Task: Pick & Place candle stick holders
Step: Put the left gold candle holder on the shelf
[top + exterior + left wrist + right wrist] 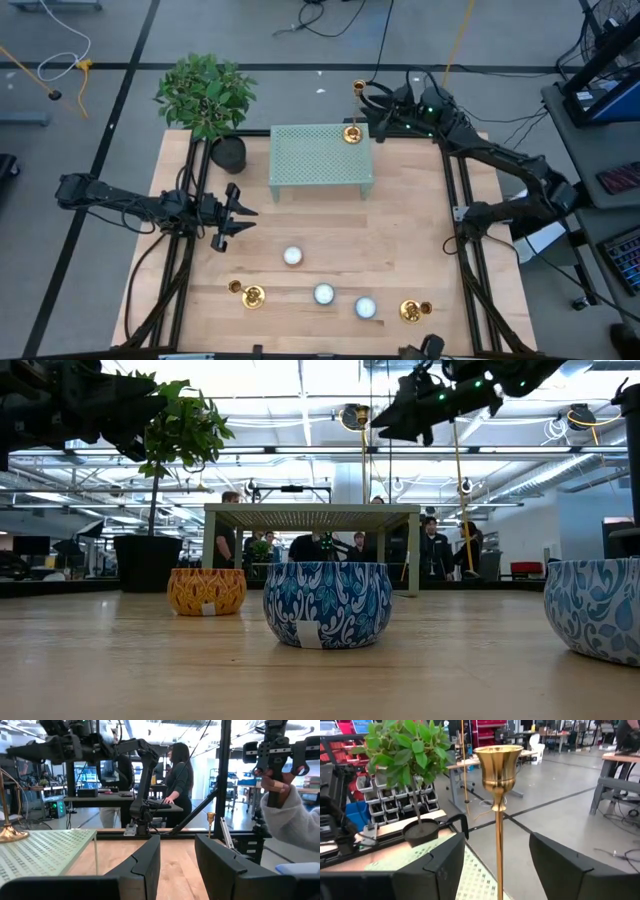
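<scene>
A tall gold candle stick holder stands upright by its round base (351,134) on the far right corner of the green perforated stand (320,155). My right gripper (381,108) is open at its upper stem. The fingers stand on either side of the stem (499,850) below the cup (497,762) without touching it. Two shorter gold holders stand near the table's front edge, one at the left (250,295) and one at the right (412,311). My left gripper (242,215) is open and empty over the table's left part.
A potted plant (207,100) stands at the stand's far left. Three white candles in patterned tins (292,256) (323,294) (365,307) sit on the table's near half. A person's hand and sleeve (282,800) and other people show beyond the table.
</scene>
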`<control>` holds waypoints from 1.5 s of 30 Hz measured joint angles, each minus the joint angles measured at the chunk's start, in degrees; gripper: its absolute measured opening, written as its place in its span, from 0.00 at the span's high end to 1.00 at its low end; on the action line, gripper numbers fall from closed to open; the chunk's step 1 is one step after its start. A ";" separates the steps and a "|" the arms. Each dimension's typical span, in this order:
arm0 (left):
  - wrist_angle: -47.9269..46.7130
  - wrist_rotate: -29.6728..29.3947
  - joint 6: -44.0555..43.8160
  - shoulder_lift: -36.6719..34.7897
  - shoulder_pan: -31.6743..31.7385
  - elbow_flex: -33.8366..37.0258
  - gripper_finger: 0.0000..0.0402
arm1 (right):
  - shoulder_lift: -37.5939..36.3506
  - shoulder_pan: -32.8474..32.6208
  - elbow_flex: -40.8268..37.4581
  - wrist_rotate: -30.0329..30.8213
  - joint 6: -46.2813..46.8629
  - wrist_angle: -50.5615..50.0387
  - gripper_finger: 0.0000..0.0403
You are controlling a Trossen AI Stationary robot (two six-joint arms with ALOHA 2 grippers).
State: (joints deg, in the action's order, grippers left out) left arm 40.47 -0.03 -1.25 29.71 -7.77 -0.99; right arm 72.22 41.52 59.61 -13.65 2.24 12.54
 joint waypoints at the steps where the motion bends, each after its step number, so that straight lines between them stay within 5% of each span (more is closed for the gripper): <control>1: 0.00 -0.02 -0.46 0.00 0.02 0.00 0.68 | -0.67 -0.02 0.00 -0.06 0.01 -1.13 0.46; 9: -3.21 -0.15 -0.30 0.02 0.02 -1.68 0.68 | -5.39 -1.55 -0.02 -0.15 -0.74 -10.89 0.46; 27: -43.07 -1.47 5.57 1.96 -1.70 -26.42 0.68 | -9.89 -11.68 -0.02 -0.15 -4.44 -16.25 0.45; 45: -51.13 -1.51 2.55 2.90 -8.72 -27.34 0.68 | -9.87 -16.42 -0.04 -0.17 -4.60 -17.27 0.40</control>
State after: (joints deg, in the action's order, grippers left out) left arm -10.67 -1.54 1.30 32.61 -16.49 -28.34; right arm 62.35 25.09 59.57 -13.81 -2.36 -4.73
